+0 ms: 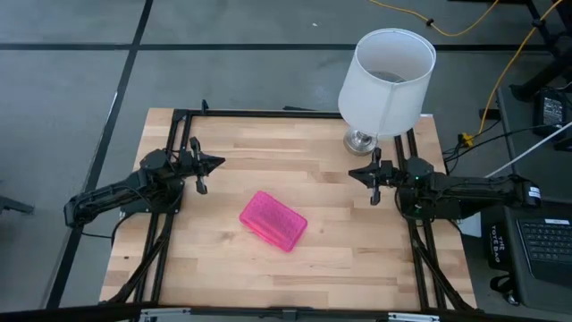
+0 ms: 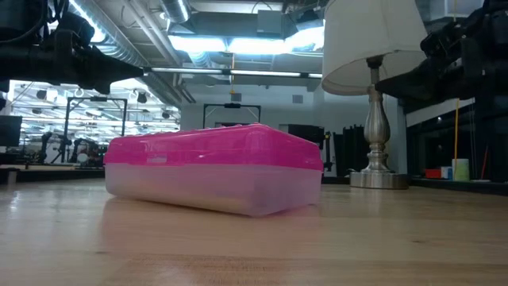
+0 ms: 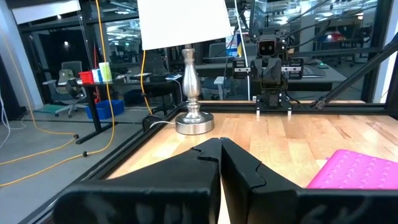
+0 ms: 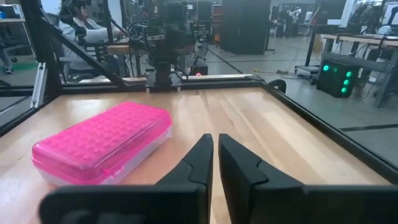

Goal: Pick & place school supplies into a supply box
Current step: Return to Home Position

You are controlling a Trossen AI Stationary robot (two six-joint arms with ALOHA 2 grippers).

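The supply box (image 1: 273, 220) has a bright pink lid and a clear base. It lies closed, base down, on the wooden table (image 1: 295, 268) near its middle. No school supplies show in any view. My left gripper (image 1: 220, 163) hovers shut at the table's left side, pointing level toward the right, well clear of the box. My right gripper (image 1: 351, 173) hovers at the right side, pointing level toward the left. A narrow gap shows between its fingertips (image 4: 215, 140), with nothing in it. The box (image 4: 102, 140) lies ahead of it and apart.
A lamp with a white shade (image 1: 386, 80) stands on its metal foot (image 1: 360, 140) at the table's far right corner, close behind my right arm. A black frame (image 1: 268, 113) runs along the table's edges. Bare wood lies around the box.
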